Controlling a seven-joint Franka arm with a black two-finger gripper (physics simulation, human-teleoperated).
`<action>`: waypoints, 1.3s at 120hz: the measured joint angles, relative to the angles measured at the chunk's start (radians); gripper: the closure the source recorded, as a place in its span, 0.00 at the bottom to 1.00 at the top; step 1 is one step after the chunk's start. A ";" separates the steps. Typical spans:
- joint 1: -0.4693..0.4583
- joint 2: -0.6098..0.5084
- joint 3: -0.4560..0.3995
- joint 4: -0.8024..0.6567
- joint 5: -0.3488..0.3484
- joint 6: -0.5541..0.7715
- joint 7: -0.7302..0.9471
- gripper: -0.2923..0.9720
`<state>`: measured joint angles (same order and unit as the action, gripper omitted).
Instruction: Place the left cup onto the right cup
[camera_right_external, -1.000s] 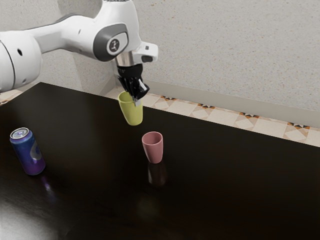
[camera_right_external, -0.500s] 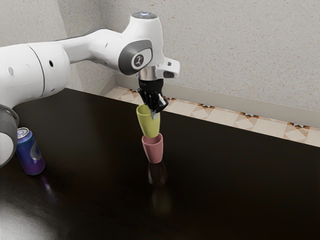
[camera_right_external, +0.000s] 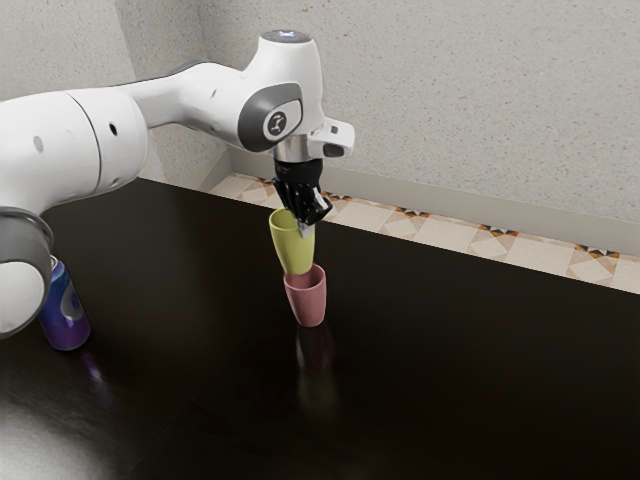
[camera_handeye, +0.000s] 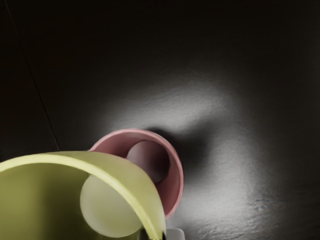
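Exterior view first: you have two cups and one can on the dark worktop (camera_right_external: 480, 370). Your one arm reaches in from the exterior view's left, and its hand (camera_right_external: 308, 222) points down with its fingers closed narrowly on the rim of the yellow cup (camera_right_external: 291, 250), one finger inside the wall and one outside. That cup hangs upright and clear of the worktop. Its base is level with the rim of the pink cup (camera_right_external: 306, 297), set slightly toward the exterior view's left of it. You cannot tell whether the two cups are touching. The pink cup stands upright on the worktop, mouth up. The single blue-purple can (camera_right_external: 66, 318) stands upright well apart from both cups, near the exterior view's left edge, partly behind the arm.

In the wrist view, the yellow cup (camera_handeye: 55, 200) sits close under your hand. Its rim overlaps part of the open mouth of the pink cup (camera_handeye: 172, 175), so the two are not centred on each other.
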<state>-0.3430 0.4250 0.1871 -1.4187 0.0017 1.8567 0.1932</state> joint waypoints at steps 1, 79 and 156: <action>0.000 0.001 0.000 0.001 0.000 0.000 0.000 0.85; 0.001 0.063 -0.011 0.011 -0.013 0.009 0.002 0.85; -0.005 0.025 -0.005 0.001 -0.043 0.012 0.003 0.37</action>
<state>-0.3482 0.4498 0.1821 -1.4177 -0.0408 1.8688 0.1965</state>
